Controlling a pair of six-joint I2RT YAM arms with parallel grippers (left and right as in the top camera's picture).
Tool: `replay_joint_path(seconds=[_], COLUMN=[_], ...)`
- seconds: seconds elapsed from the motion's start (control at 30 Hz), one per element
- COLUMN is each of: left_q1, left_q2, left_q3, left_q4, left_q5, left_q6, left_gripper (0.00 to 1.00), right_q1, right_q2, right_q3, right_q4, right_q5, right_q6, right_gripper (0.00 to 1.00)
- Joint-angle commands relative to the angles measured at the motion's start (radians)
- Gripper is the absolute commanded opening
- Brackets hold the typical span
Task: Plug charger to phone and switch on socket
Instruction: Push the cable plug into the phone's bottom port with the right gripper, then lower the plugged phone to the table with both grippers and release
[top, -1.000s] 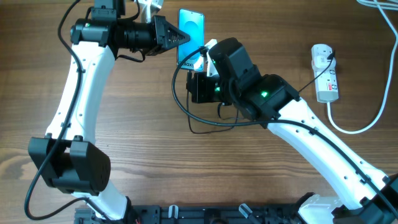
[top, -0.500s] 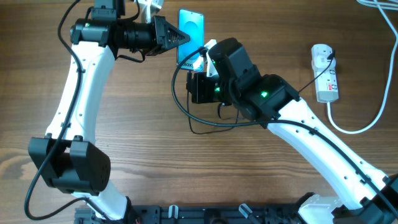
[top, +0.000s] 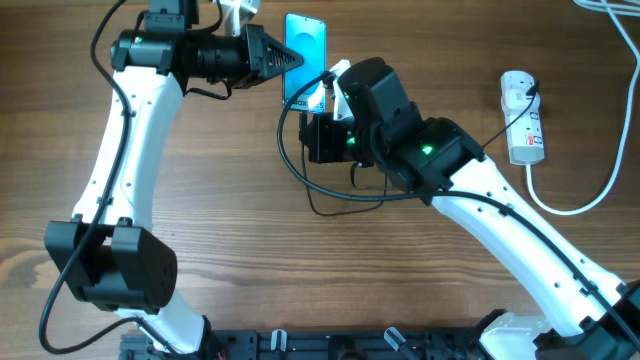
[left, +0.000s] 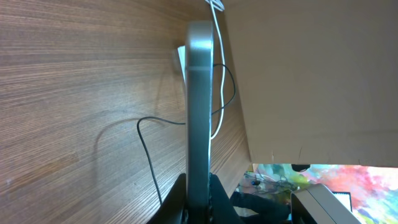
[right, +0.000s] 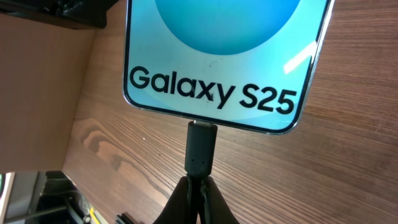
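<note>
The phone (top: 305, 42) with a cyan screen is held at the far middle of the table, gripped at its edge by my left gripper (top: 283, 61). The left wrist view shows the phone edge-on (left: 200, 106) between the shut jaws (left: 199, 200). My right gripper (right: 199, 194) is shut on the charger's dark connector (right: 201, 149), whose tip sits at the middle of the phone's white end (right: 227, 56). The thin black charger cable (top: 305, 185) loops beside the right wrist. Its black plug (top: 528, 94) sits in the white socket strip (top: 524, 125) at the right.
The strip's thick white cord (top: 590, 200) curves along the right edge of the table. A brown board (left: 311, 74) stands behind the table in the left wrist view. The right arm (top: 480, 200) crosses the middle right of the table.
The phone and left gripper have barely moved. The cable loop below the right wrist has moved a little. Both grips are unchanged.
</note>
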Motion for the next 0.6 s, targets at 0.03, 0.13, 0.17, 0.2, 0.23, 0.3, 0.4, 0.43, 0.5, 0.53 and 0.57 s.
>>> replay_joint_path(seconds=[0.03, 0.13, 0.17, 0.2, 0.23, 0.3, 0.4, 0.43, 0.5, 0.53, 0.57], left_q1=[-0.009, -0.009, -0.009, -0.009, -0.009, -0.009, -0.008, -0.008, -0.009, -0.009, -0.009], left_q2=[-0.001, -0.001, -0.001, -0.001, -0.001, -0.001, -0.001, -0.001, -0.001, -0.001, -0.001], left_q3=[0.009, 0.009, 0.009, 0.009, 0.009, 0.009, 0.009, 0.009, 0.009, 0.009, 0.009], left_q4=[-0.033, -0.048, -0.048, -0.047, -0.048, -0.047, -0.047, -0.047, -0.047, -0.049, -0.058], left_q5=[0.076, 0.076, 0.079, 0.094, 0.095, 0.095, 0.089, 0.051, -0.071, -0.120, -0.163], left_q6=[0.014, 0.014, 0.014, 0.014, 0.013, 0.013, 0.013, 0.013, -0.037, -0.036, -0.036], left_gripper=[0.04, 0.04, 0.04, 0.04, 0.04, 0.04, 0.04, 0.04, 0.04, 0.04, 0.04], right_q1=[-0.030, -0.030, -0.030, -0.030, -0.030, -0.030, -0.030, -0.030, -0.030, -0.030, -0.030], right_q2=[-0.017, -0.017, -0.017, -0.017, -0.017, -0.017, -0.017, -0.017, -0.018, -0.018, -0.018], right_q3=[0.057, 0.057, 0.057, 0.057, 0.057, 0.057, 0.057, 0.057, 0.057, 0.057, 0.057], right_q4=[0.068, 0.070, 0.072, 0.073, 0.072, 0.071, 0.060, 0.050, 0.022, -0.002, -0.026], right_q5=[0.075, 0.105, 0.105, 0.105, 0.105, 0.104, 0.098, 0.074, 0.009, -0.008, -0.014], right_q6=[0.002, 0.000, 0.000, 0.000, 0.000, 0.000, 0.000, 0.000, -0.001, 0.000, 0.001], right_gripper=[0.04, 0.04, 0.04, 0.06, 0.10, 0.14, 0.24, 0.34, 0.41, 0.45, 0.50])
